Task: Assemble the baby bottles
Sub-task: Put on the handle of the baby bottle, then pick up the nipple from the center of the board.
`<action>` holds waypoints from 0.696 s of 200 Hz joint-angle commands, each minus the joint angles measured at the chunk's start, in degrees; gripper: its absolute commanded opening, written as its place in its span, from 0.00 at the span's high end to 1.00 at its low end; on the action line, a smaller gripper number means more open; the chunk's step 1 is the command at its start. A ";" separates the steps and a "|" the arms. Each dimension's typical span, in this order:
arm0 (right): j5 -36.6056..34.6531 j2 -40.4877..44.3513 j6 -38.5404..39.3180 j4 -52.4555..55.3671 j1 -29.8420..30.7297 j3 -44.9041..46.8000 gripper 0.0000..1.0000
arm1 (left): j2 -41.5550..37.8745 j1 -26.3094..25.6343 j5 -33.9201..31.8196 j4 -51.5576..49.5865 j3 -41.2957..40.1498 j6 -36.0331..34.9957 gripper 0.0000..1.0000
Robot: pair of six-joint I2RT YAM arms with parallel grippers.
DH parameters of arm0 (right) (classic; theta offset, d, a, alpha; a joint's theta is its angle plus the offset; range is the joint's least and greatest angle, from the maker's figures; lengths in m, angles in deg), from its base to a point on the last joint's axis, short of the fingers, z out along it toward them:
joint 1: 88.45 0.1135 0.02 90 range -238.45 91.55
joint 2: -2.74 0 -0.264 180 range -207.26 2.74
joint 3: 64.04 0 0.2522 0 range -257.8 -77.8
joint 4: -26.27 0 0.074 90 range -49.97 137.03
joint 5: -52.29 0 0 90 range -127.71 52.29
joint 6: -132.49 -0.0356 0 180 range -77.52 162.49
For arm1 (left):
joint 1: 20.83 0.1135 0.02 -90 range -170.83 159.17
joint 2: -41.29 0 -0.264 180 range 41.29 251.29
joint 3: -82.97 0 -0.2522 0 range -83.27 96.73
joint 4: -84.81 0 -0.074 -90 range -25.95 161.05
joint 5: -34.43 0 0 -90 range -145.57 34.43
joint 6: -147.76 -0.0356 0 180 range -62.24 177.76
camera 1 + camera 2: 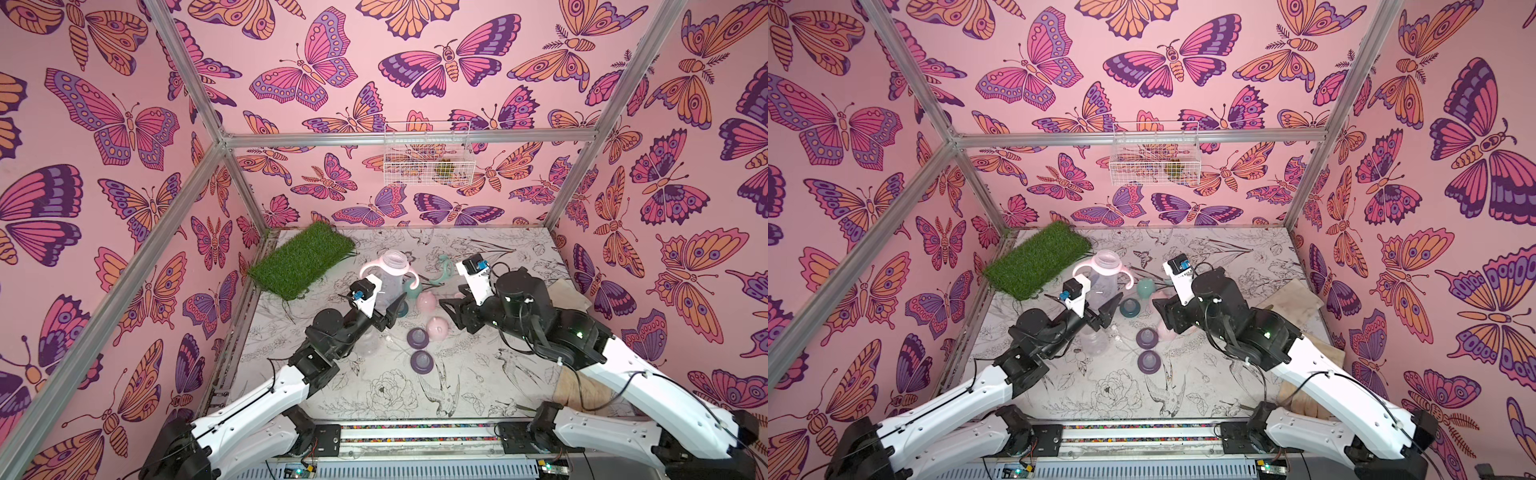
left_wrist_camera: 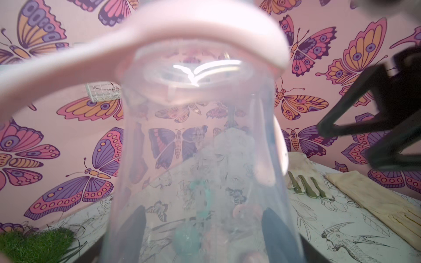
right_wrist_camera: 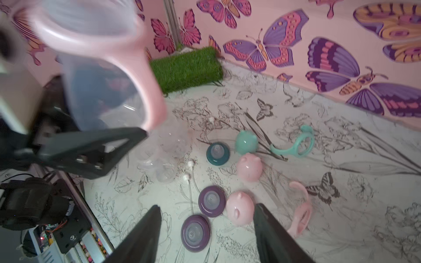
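My left gripper is shut on the lower body of a clear baby bottle, held upright off the table. A pink two-handled ring sits on the bottle's neck, and the mouth is uncovered. In the left wrist view both fingers show through the plastic. My right gripper is open and empty, hovering above two purple nipple collars and a pink cap. Also lying on the table are another pink cap, a teal cap, a teal collar, a teal ring and a pink ring.
Another clear bottle lies on its side under the left arm, with two thin straws next to it. A grass mat fills the far left corner. A wire basket hangs on the back wall. A pair of beige gloves lies at the right.
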 commanded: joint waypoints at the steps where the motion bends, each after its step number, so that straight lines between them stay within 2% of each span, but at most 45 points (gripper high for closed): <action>1: 4.70 -2.80 -3.47 0.66 -1.39 3.54 0.34 | -4.02 0.45 2.33 -2.78 -0.71 -1.66 1.00; 29: 8.18 -6.18 -6.23 1.73 -1.37 6.00 0.32 | -8.66 0.45 3.63 -6.23 -1.49 -1.53 1.00; 57: 8.52 -7.32 -11.63 1.85 -1.14 9.89 0.29 | -12.02 0.45 5.95 -9.74 -1.99 -1.66 1.00; 86: 9.26 -8.29 -16.47 -1.47 1.16 15.10 0.25 | -13.22 0.45 10.02 -11.58 -2.16 -1.79 1.00; 98: 9.06 -9.09 -17.59 -1.88 2.51 16.10 0.16 | -13.37 0.45 11.10 -11.68 -2.12 -1.47 1.00; 139: 8.17 -12.35 -20.62 -4.75 5.99 18.03 0.14 | -13.69 0.43 10.78 -12.09 -2.09 -1.48 1.00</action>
